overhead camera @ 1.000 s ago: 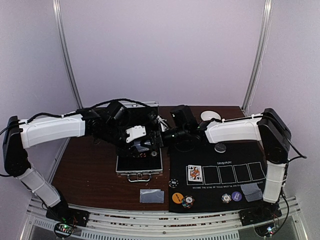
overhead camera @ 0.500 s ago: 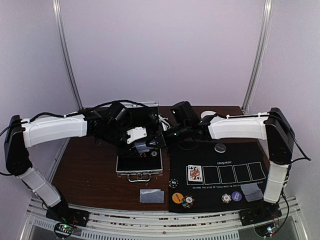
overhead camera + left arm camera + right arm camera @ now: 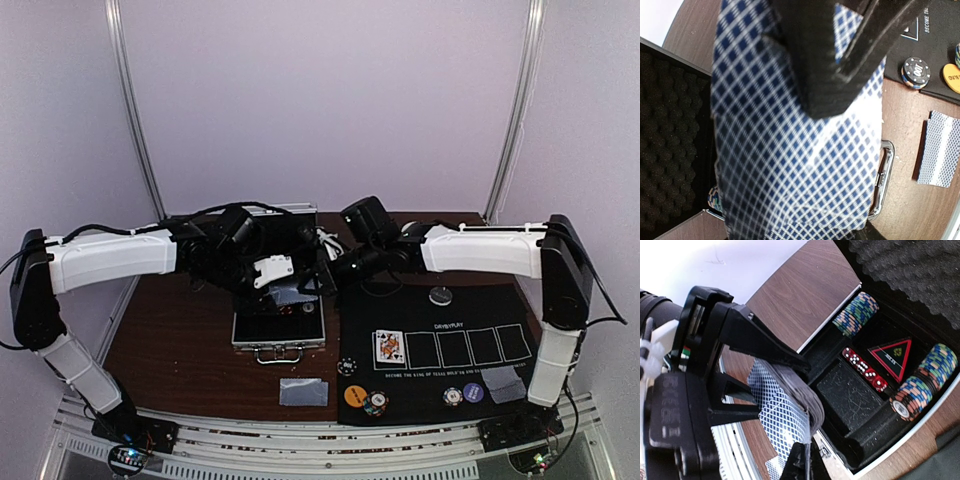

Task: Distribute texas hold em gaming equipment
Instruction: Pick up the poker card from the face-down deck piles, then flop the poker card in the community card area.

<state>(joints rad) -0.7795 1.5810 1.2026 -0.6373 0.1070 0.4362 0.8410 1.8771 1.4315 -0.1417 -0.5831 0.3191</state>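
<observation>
Top external view: the left gripper [image 3: 284,287] is clamped on a deck of blue-checked playing cards [image 3: 785,415], holding it above the open silver case [image 3: 852,405]. In the right wrist view, the right gripper [image 3: 802,462] has its fingers pressed together at the deck's lower edge. Whether they pinch a card cannot be told.

A robotics lab test cell: plain pale walls [image 3: 320,100] and metal uprights [image 3: 132,110] box in a brown wooden worktop [image 3: 170,340]. The left arm [image 3: 110,258] and right arm [image 3: 480,250] stand on an aluminium rail [image 3: 320,442] along its near edge, beside bare circuit boards [image 3: 128,458].
</observation>
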